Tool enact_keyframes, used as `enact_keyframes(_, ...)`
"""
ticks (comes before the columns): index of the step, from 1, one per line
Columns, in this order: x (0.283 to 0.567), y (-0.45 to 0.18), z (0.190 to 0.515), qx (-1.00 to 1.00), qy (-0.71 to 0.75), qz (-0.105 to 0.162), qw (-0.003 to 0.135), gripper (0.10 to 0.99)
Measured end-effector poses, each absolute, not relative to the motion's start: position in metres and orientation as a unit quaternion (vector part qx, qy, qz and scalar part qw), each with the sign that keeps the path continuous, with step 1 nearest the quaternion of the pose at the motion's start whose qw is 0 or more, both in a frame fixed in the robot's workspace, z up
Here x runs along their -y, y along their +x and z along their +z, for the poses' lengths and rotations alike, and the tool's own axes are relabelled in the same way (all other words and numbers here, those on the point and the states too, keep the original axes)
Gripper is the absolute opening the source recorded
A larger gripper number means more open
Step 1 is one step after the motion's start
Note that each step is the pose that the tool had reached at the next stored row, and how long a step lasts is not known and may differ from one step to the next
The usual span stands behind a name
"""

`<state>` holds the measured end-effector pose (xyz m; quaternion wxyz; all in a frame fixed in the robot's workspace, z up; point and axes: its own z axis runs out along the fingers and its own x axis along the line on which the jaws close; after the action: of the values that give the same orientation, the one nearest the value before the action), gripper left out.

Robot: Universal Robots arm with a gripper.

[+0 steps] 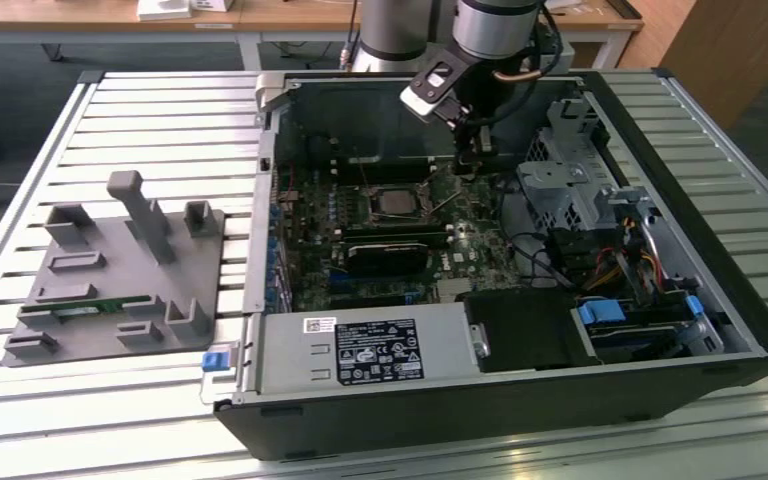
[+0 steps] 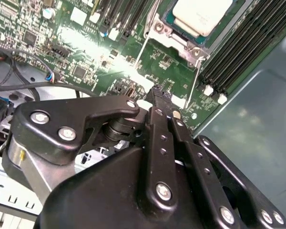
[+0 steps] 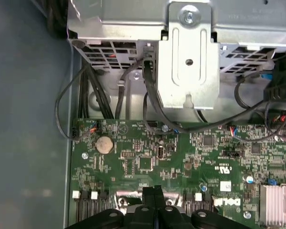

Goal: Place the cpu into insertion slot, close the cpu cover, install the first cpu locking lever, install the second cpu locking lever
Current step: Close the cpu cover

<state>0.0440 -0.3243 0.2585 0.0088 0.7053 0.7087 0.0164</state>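
1 black 2-fingered gripper point(image 1: 475, 165) on the grey robot arm point(image 1: 491, 40) hangs inside the open black computer case point(image 1: 491, 420), just above the green motherboard point(image 1: 311, 245). Its fingers point(image 2: 155, 124) are pressed together with nothing seen between them. The small square cpu point(image 2: 200, 16) with the silvery-grey top sits in the square insertion slot point(image 1: 396, 187), near the gripper and on the exterior view's left of it. The thin silvery cpu cover point(image 2: 178, 37) frames the chip. 2 thin metal lever rods point(image 2: 142, 47) run from the socket's corners toward the fingertips; whether they are latched I cannot tell. A grey plastic fixture point(image 1: 117, 270) lies on the slatted metal table point(image 1: 157, 100), on the exterior view's left of the case.
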Motion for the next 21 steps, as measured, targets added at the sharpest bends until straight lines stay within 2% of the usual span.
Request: enact_keyframes(21, 0.318, 0.062, 0.253, -0.706, 0.708, 0.013, 0.007, 0.106)
